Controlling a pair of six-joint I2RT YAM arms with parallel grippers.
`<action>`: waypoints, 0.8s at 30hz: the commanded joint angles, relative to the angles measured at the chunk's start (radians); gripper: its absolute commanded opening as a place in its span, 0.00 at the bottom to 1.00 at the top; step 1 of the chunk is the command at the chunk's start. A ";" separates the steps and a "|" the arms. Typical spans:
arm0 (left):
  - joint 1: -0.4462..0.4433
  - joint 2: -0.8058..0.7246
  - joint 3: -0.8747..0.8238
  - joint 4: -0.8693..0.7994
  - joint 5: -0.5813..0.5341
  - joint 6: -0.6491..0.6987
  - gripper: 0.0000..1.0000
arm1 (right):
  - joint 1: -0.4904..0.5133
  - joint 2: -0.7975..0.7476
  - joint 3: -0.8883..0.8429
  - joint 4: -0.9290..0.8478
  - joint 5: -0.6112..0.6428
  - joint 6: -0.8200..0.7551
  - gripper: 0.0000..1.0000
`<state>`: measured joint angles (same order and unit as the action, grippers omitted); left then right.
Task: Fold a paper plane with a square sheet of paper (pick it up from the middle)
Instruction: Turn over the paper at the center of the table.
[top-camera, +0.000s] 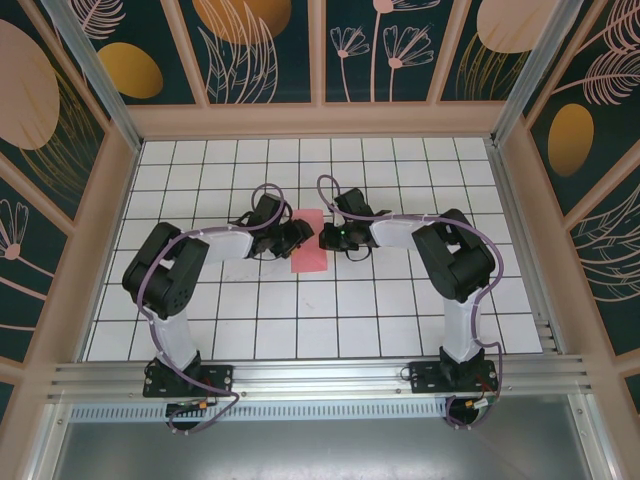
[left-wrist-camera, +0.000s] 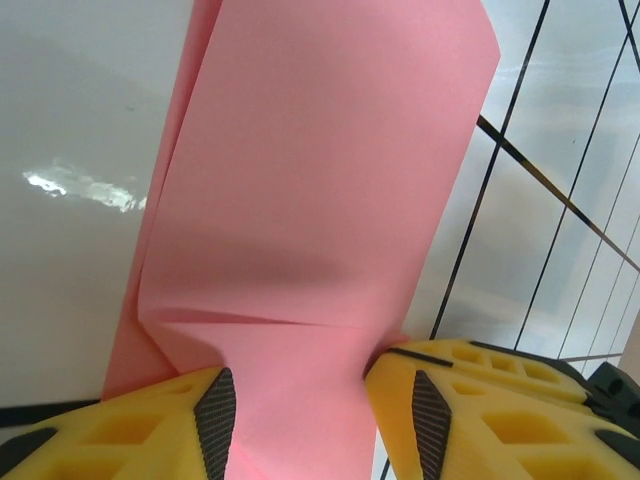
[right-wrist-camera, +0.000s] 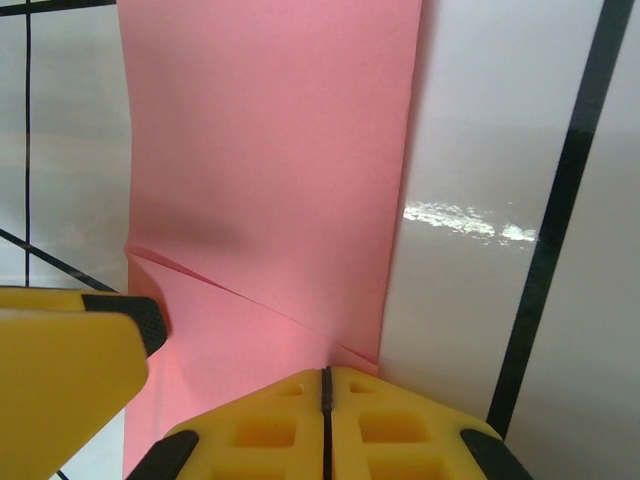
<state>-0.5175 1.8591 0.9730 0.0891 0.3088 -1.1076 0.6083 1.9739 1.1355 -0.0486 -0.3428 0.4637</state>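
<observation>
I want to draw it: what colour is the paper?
The paper is plain salmon pink, clearest in the left wrist view.

**A boxed-in robot lab cell**

Under the left claw (top-camera: 300, 236) and the right claw (top-camera: 328, 238) spreads a white tabletop (top-camera: 400, 300) ruled in a black grid, the kind of surface a test bench has. Behind the claws, at the near edge, the robot arms (top-camera: 455, 260) are bolted to an aluminium rail (top-camera: 320, 378), with purple cables (top-camera: 497, 265) looping along them. Beyond the claws and out to either side stand wood-framed wall panels (top-camera: 265, 50) printed with leaves and flowers on dark green, enclosing the table like a booth.
</observation>
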 joint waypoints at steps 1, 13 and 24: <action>0.001 0.013 0.025 -0.056 -0.016 0.015 0.53 | -0.004 0.005 -0.034 -0.023 0.010 0.013 0.10; -0.001 -0.026 0.018 -0.148 -0.090 0.035 0.56 | 0.001 0.006 -0.039 -0.014 0.014 0.015 0.10; -0.001 -0.004 0.038 -0.073 -0.040 0.018 0.54 | 0.004 0.005 -0.049 -0.008 0.004 0.010 0.10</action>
<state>-0.5182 1.8465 0.9878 0.0139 0.2543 -1.0931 0.6086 1.9728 1.1225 -0.0223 -0.3462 0.4713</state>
